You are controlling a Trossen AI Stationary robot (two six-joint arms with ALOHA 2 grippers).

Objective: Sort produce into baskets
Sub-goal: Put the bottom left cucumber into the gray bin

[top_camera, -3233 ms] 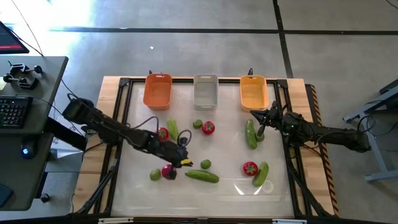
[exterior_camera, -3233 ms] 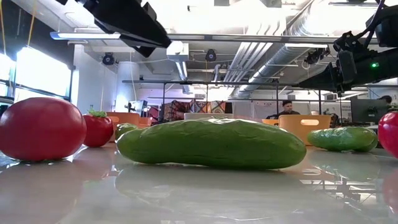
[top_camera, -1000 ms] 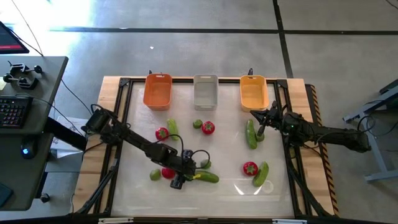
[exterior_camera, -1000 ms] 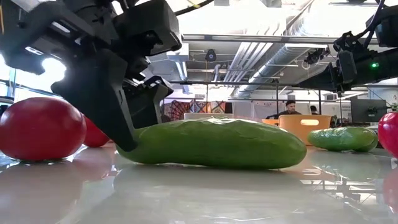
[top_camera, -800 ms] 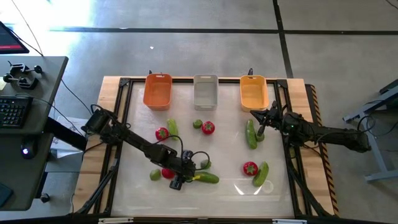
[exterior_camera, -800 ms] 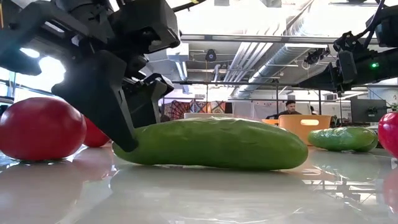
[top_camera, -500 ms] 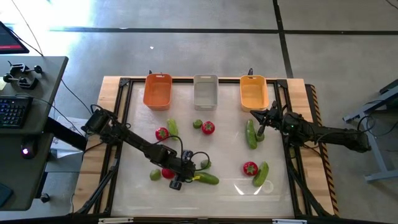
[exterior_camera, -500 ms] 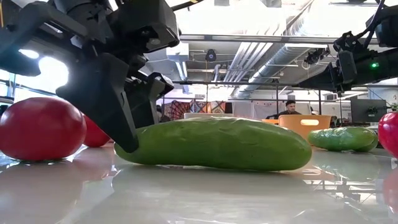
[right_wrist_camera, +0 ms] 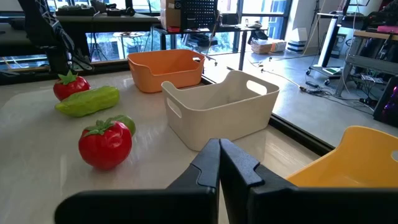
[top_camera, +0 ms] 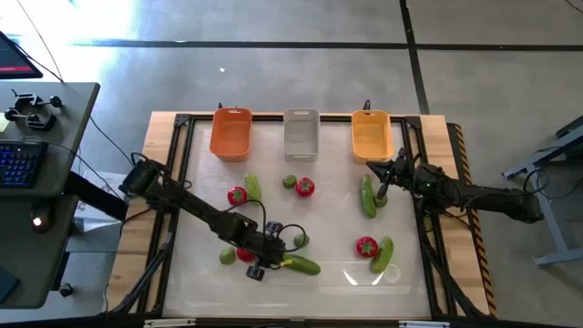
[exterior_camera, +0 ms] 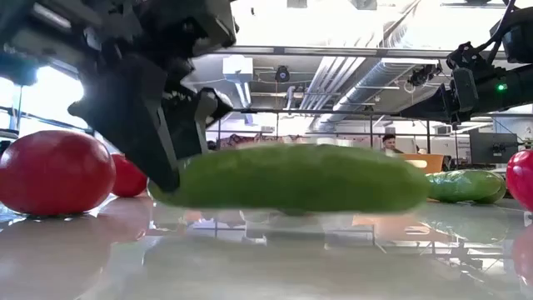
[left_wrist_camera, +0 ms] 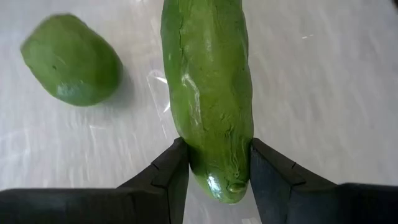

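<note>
Lifted clear of the table (top_camera: pixel 209 205) now, the cucumber (exterior_camera: pixel 291 177) hangs just above the glossy top in the low view, where a moment ago it lay flat; from above it has also slid slightly toward the near edge with the left gripper (top_camera: pixel 262 264).

Three baskets stand in a row at the far edge: orange-red (top_camera: pixel 230 133), pale grey (top_camera: pixel 301 133) and yellow-orange (top_camera: pixel 372 135), none showing produce inside. The right arm waits beside another cucumber (top_camera: pixel 367 197) near the yellow-orange basket, the right gripper (right_wrist_camera: pixel 219 163) pinched closed on nothing.

Near the front of the table, left of centre, the left gripper clamps the held cucumber by its very end; the wrist view shows one finger (left_wrist_camera: pixel 168 174) pressed to each side of the rounded tip. Its long axis runs roughly level, stretching away from the jaws toward the table's right side.

It looks firm and fairly stiff, smooth and somewhat shiny, so probably a little slippery, and light enough for one gripper. Held at the tip, the free length could droop or swing during transport; a hold nearer the middle would balance better.

A tomato (top_camera: pixel 244 253) sits just beside the gripper, and a lime (left_wrist_camera: pixel 71 60) lies near the cucumber, apart from it.
</note>
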